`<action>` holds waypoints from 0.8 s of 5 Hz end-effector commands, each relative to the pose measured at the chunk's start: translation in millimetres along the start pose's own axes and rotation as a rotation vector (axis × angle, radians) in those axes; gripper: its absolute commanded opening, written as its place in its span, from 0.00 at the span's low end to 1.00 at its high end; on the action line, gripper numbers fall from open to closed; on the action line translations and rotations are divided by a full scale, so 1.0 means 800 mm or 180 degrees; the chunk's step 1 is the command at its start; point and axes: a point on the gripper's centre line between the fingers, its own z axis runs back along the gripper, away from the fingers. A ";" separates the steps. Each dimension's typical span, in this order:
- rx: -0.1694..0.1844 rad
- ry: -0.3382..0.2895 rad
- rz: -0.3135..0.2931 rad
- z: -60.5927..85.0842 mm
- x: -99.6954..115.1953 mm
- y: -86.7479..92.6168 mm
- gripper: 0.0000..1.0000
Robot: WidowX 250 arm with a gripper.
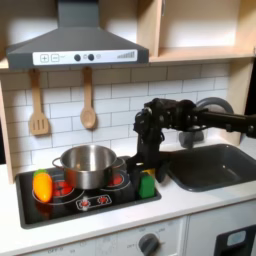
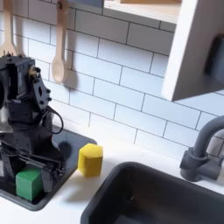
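Hanging low over the right end of the black toy stovetop (image 1: 30, 212), the black gripper (image 1: 147, 170) sits near the centre of the first exterior view, directly above a small green block (image 1: 147, 186) that rests at the hob's right edge. In the second exterior view the gripper (image 2: 29, 159) occupies the left side of the frame, its fingers coming down around the green block (image 2: 29, 183) at lower left; whether they press on it or stand just off it cannot be told.

A yellow block with a hexagonal face (image 2: 90, 159) lies on the white counter just beside the hob's corner, near the green block but apart from it, left of centre in the second exterior view.

A shiny steel pot (image 1: 89, 164) stands on the hob at centre left of the first exterior view, and an orange-and-yellow toy vegetable (image 1: 42, 186) lies at far left. A dark sink basin (image 1: 215, 165) fills the right side. A wooden spatula (image 1: 38, 105) and a wooden spoon (image 1: 88, 100) hang on the white tiled wall at upper left.
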 end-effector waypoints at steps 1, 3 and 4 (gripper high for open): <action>-0.0006 0.0075 0.0103 -0.008 0.002 0.002 1.00; 0.0000 0.0127 0.0141 -0.010 0.003 0.001 0.11; 0.0015 0.0156 0.0213 -0.013 0.005 0.003 0.00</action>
